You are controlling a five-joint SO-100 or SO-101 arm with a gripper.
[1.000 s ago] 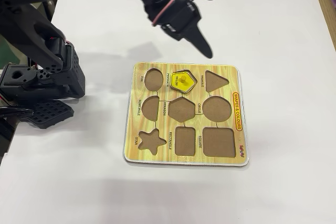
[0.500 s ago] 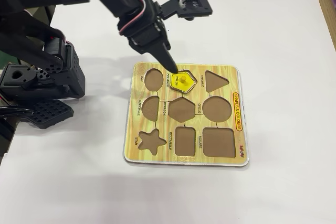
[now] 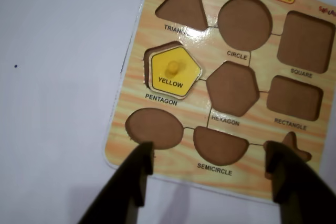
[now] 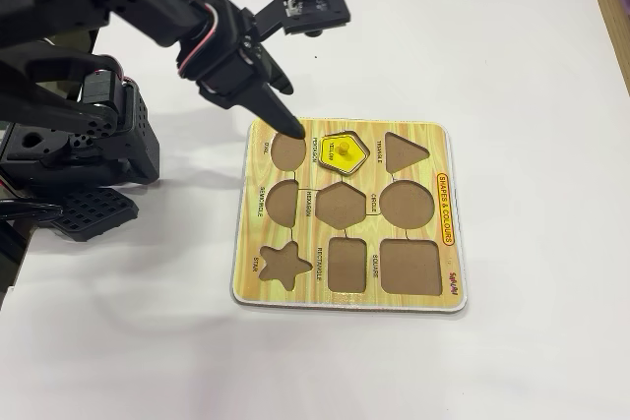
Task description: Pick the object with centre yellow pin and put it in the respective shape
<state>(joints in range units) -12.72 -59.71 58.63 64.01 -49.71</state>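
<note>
Yellow pentagon piece (image 3: 174, 72) with knob, seated flat (slightly askew) in pentagon cutout (image 3: 148, 59)

A plain white counter (image 4: 512, 36) carries the scene. Lying flat on it is a square yellow wood-grain shape board (image 4: 349, 218) with brown cutouts, and the black robot arm's base (image 4: 84, 159) stands just beside the board at the left of the fixed view.

Black arm reaches in from the left of the fixed view, elbow high, wrist pitched down, the gripper (image 4: 281, 125) pointing down and to the right. In the wrist view the gripper (image 3: 210, 163) shows two dark fingers (image 3: 137, 174) rising from the bottom edge, spread wide with nothing between them. How high the tips hang is hard to judge, probably well clear.
</note>
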